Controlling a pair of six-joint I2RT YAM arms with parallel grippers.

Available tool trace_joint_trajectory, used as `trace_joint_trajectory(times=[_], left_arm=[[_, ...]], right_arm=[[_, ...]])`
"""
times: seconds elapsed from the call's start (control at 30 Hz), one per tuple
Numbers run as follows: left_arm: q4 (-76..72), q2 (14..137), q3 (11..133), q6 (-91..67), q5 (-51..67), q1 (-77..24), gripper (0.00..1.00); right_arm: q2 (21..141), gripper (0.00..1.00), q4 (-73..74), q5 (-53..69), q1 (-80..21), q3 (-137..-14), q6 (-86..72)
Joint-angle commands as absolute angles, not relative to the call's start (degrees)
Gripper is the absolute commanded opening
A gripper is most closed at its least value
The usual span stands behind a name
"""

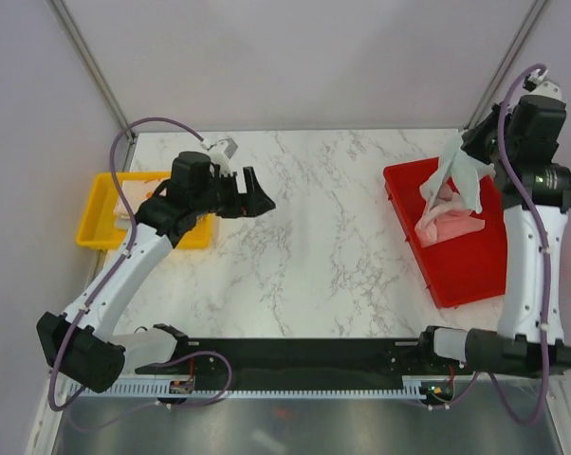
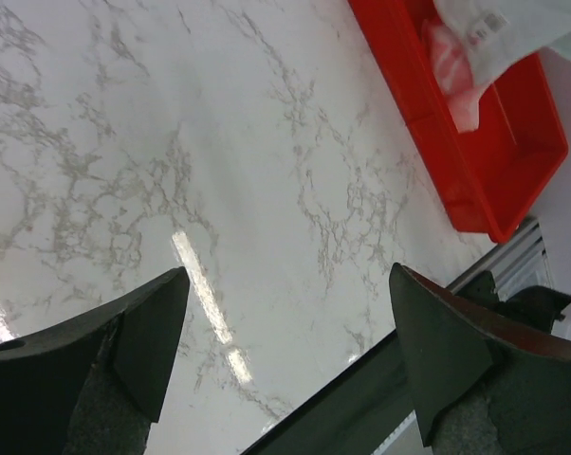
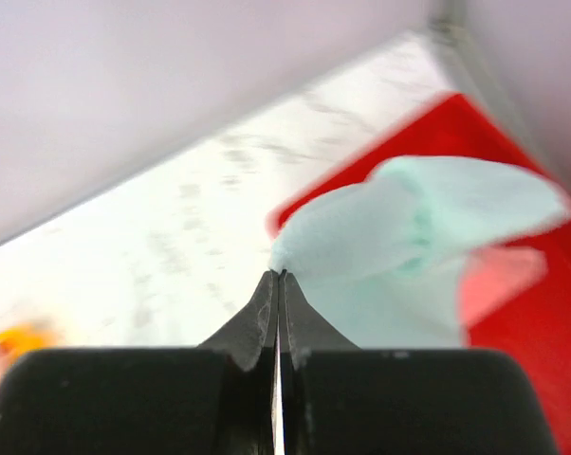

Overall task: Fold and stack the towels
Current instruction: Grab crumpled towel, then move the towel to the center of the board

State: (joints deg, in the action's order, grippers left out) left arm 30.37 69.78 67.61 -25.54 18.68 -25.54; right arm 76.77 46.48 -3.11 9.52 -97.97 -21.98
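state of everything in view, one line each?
left pincer: open, holding nothing.
right pincer: shut on mint towel.
mint towel: held up, hanging over red bin.
pink towel: crumpled in red bin.
yellow bin: something pale and orange inside, mostly hidden.

The table (image 1: 314, 237) is white with thin grey lines, like marble. On the right is a bright red tray (image 1: 466, 270), and on the left is a yellow tray (image 1: 91, 227). The mint green towel (image 1: 464, 169) is plain. The pink towel (image 1: 449, 226) is pale. The arms (image 1: 124, 275) are white and black, with purple cables (image 1: 162, 119).
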Motion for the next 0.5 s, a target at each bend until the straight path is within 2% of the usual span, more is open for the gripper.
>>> trace_joint_trajectory(times=[0.0,0.03,0.17,0.23,0.33,0.37,0.47], left_arm=[[30.3,67.0,71.0,-29.4,17.0,-20.0,0.94],[30.4,66.8,70.9,-29.7,18.0,-18.6,0.97],[32.0,66.9,69.4,-29.6,22.7,-12.4,0.95],[33.0,66.1,67.9,-28.6,21.8,-10.9,0.93],[33.7,64.3,65.6,-27.6,18.9,-10.5,0.93],[33.7,63.9,65.1,-27.5,18.0,-10.4,0.93],[33.9,63.3,63.4,-27.7,17.1,-10.2,0.92]], right_arm=[[70.8,0.00,42.1,21.2,3.5,-93.5,-28.6],[70.1,0.00,41.1,22.4,1.3,-88.7,-29.9],[65.9,0.00,31.6,24.4,-13.2,-73.1,-34.3],[66.0,0.00,27.1,21.9,-23.1,-65.4,-36.3],[67.9,0.00,16.1,21.1,-32.6,-54.3,-41.1],[68.7,0.00,13.5,19.6,-38.9,-52.1,-42.6],[74.9,0.00,10.3,14.9,-49.5,-49.6,-42.5]])
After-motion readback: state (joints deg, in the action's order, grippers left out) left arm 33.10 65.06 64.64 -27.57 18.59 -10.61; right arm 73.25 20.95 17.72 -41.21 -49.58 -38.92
